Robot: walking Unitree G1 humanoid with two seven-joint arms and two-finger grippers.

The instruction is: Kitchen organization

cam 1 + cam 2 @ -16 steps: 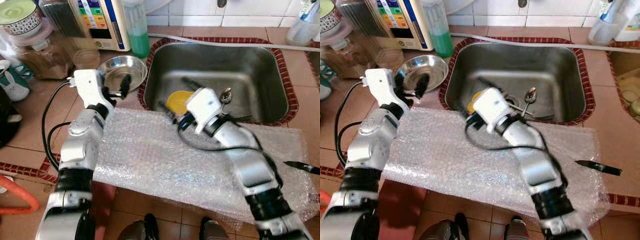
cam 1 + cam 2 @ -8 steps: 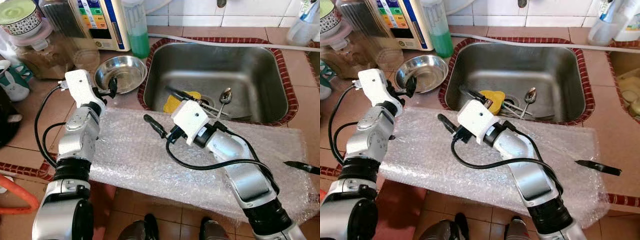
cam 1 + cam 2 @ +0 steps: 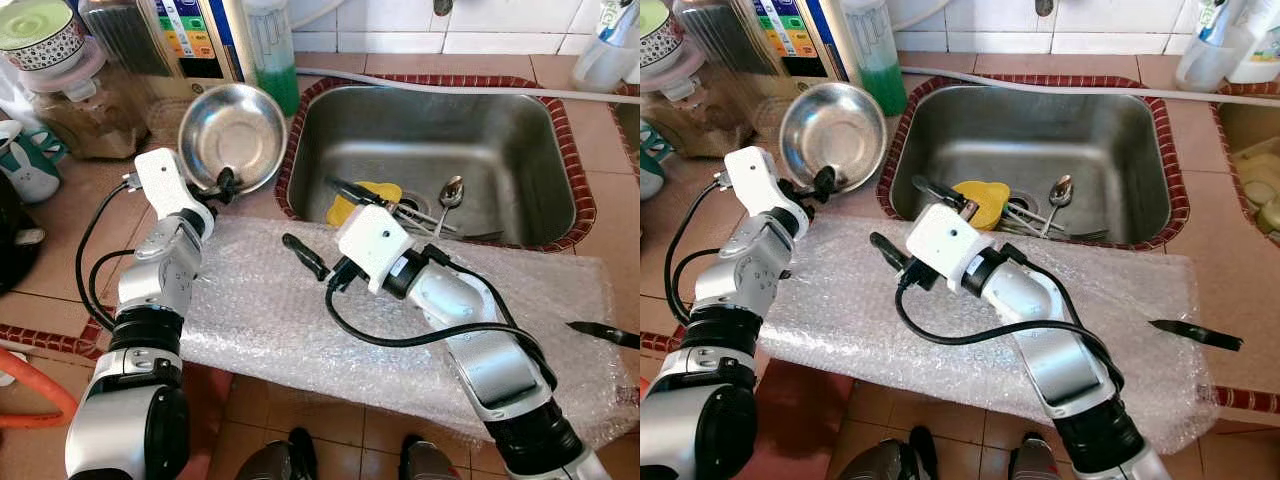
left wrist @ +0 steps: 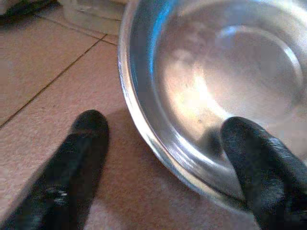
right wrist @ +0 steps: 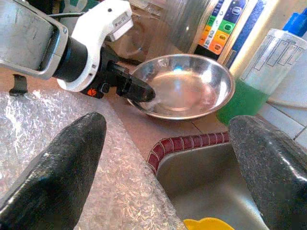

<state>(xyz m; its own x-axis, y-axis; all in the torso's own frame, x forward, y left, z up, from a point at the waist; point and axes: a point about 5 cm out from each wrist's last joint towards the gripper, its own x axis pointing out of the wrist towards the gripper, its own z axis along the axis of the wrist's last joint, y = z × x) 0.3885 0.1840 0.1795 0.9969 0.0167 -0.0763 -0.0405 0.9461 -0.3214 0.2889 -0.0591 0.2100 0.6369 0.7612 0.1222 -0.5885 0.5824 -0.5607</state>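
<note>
Currently, a shiny steel bowl [image 3: 233,137] is held tilted up on its edge by the left claw [image 3: 222,186], at the left of the sink [image 3: 520,150] on the tiled table [image 3: 60,240]. One finger [image 4: 261,167] is seen inside the bowl and the other finger [image 4: 72,163] outside, so the near rim is straddled but not pinched. The bowl's inside is turned toward the head camera, likely because it is being tipped up by a finger pressing on that rim. The bowl is round, shallow and mirror-bright, with a flat base and no contents seen.

The right claw [image 3: 318,222] is held open with nothing between its long black fingers, above the sheet of bubble wrap [image 3: 300,330] that is spread along the table's front edge. One finger is stretched over the wrap, the other reaches toward the sink rim. It appears to be waiting beside the sink, perhaps so that the bowl can be received or the sink's contents reached.

Inside the sink, a yellow item [image 3: 362,197], a spoon [image 3: 450,192] and other cutlery are lying near the drain. A green-filled bottle [image 3: 272,60] is standing behind the bowl. A dark knife [image 3: 600,333] is lying at the wrap's far right edge, well apart from both claws.
</note>
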